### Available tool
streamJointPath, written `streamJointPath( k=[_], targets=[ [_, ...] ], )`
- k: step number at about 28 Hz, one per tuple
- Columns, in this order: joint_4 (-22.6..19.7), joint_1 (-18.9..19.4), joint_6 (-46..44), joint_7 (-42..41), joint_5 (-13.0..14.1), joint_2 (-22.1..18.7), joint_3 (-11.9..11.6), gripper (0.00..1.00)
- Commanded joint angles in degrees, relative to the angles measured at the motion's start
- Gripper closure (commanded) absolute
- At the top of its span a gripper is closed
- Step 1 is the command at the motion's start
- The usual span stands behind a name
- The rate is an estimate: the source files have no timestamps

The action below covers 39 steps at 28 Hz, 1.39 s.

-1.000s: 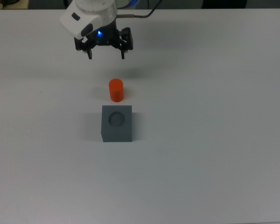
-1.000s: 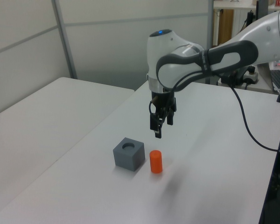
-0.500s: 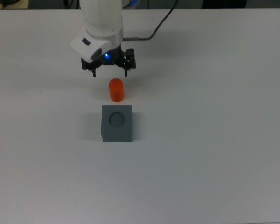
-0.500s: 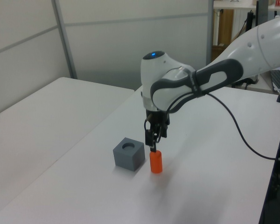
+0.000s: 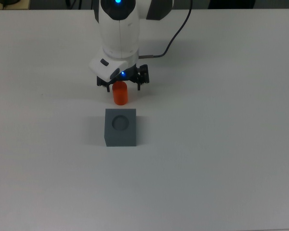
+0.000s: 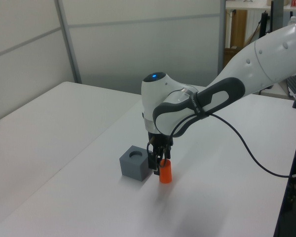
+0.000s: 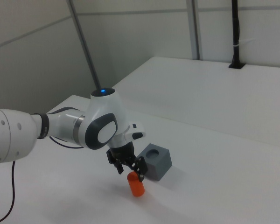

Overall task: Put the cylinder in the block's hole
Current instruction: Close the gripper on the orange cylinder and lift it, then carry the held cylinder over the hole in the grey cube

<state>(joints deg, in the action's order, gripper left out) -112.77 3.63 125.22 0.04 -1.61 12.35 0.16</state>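
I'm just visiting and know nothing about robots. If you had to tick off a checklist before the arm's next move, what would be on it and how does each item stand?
1. The cylinder stands upright on the table: ok.
2. The tool is low over the cylinder's top, its fingers open on either side: ok.
3. The tool has closed on the cylinder: not ok, no grip yet.
4. The hole in the block faces up and has nothing in it: ok.
5. The block sits apart from the cylinder, leaving a gap: ok in the top view.
6. The fingers are low enough for a firm hold: cannot tell.
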Motion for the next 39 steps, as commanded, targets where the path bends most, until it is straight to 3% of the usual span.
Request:
streamJointPath(
  k=[1,4,8,9,14,19,23,26,31,39],
  targets=[
    [-0.26,0.24,0.99,1.46,-1.46,-0.13,-0.24,0.30],
    [-0.34,0.15,0.64,1.11,-1.55,-0.31,-0.25,0.49],
    [-0.43,0.15,0.11,1.02,-1.55,-0.48,-0.25,0.66],
    [-0.34,0.15,-0.32,0.93,-1.55,-0.57,-0.25,0.76],
    [0.36,0.15,-3.04,0.76,-1.64,-1.10,-0.51,0.98],
    [3.87,-0.03,-10.51,0.49,-2.25,-1.89,-0.86,0.98],
    [10.72,-0.46,-17.19,-0.04,-2.17,-1.80,-0.86,0.98],
    [15.72,-0.55,-19.65,0.49,-1.64,-1.28,-0.95,0.97],
    [19.87,-0.91,-20.10,0.76,-1.29,-0.49,-0.86,0.97],
    [30.15,-0.73,-19.66,4.00,-1.11,7.59,-0.60,0.97]
  ],
)
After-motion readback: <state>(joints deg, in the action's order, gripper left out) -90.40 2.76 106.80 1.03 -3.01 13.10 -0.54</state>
